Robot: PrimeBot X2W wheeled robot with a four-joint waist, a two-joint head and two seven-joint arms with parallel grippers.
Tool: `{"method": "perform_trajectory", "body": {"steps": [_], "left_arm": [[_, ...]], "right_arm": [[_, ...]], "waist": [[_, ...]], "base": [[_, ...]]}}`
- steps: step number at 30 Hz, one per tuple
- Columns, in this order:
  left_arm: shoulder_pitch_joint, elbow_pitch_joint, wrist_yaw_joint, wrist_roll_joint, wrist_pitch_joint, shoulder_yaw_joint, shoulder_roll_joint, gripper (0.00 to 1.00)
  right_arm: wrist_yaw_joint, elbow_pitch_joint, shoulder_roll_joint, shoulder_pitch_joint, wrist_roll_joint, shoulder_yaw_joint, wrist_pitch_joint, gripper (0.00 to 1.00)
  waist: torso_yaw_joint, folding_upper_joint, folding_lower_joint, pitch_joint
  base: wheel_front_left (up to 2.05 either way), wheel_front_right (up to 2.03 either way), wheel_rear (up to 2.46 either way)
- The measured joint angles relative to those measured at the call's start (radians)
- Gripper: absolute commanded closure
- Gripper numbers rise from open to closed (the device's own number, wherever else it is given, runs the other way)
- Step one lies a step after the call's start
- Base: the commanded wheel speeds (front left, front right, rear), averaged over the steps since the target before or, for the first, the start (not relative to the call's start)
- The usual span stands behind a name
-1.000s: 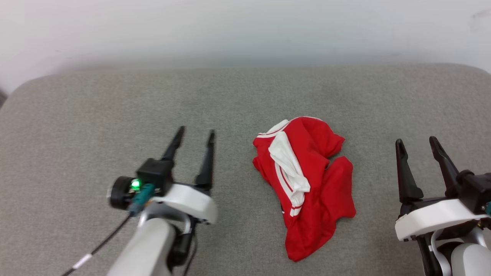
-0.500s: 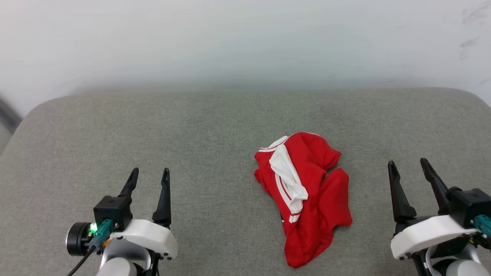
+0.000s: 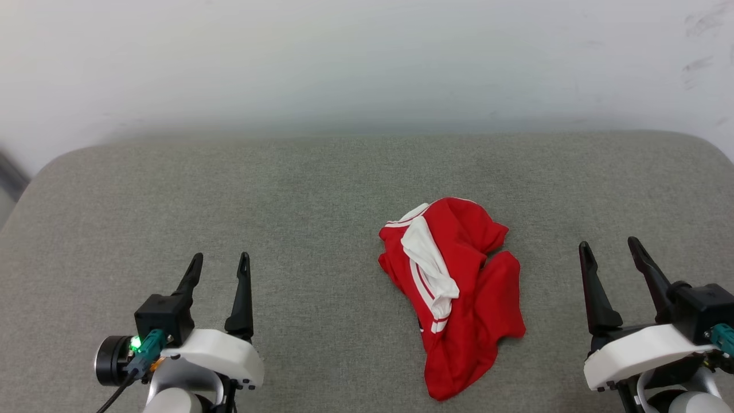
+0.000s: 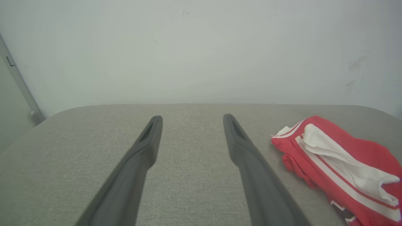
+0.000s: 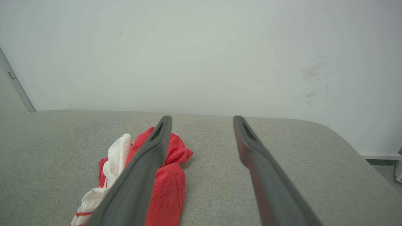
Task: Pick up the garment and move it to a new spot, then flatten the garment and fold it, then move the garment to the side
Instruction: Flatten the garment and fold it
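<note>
The garment [image 3: 459,295] lies crumpled on the grey cushion, red with a white sleeve and striped trim showing; its print is mostly folded out of sight. It also lies at the right of the left wrist view [image 4: 339,166] and behind the left finger in the right wrist view [image 5: 163,182]. My left gripper [image 3: 221,263] stands open well to the left of the garment, holding nothing. My right gripper [image 3: 609,246] stands open to the garment's right, also holding nothing. Both are apart from the cloth.
The grey fabric cushion [image 3: 321,195] spreads wide, with rounded far corners against a pale wall [image 3: 367,57]. A grey strip [image 4: 19,84] runs down the wall at the left. Past the cushion's right edge the floor [image 5: 383,168] drops away.
My left arm pulled back toward me and to the left over the second. The camera tilted, so the whole scene sits lower in view. The garment lies as before.
</note>
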Motion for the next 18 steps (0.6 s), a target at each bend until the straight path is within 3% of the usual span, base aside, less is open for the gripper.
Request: {"method": "perform_trajectory", "body": {"steps": [9,18], "left_arm": [[-0.155,-0.02,-0.066,-0.006,0.096,-0.079,-0.029,0.0],[-0.398,0.05,-0.214,-0.031,0.34,-0.245,-0.119,0.0]], "right_arm": [[0.0,-0.013,0.0,-0.011,0.0,-0.001,0.003,0.0],[0.0,-0.022,0.0,-0.046,-0.003,-0.001,0.006,0.0]], "waist": [[0.001,0.0,0.0,0.037],[-0.027,0.0,0.0,0.1]], "base": [[0.0,0.0,0.0],[0.0,0.0,0.0]]}}
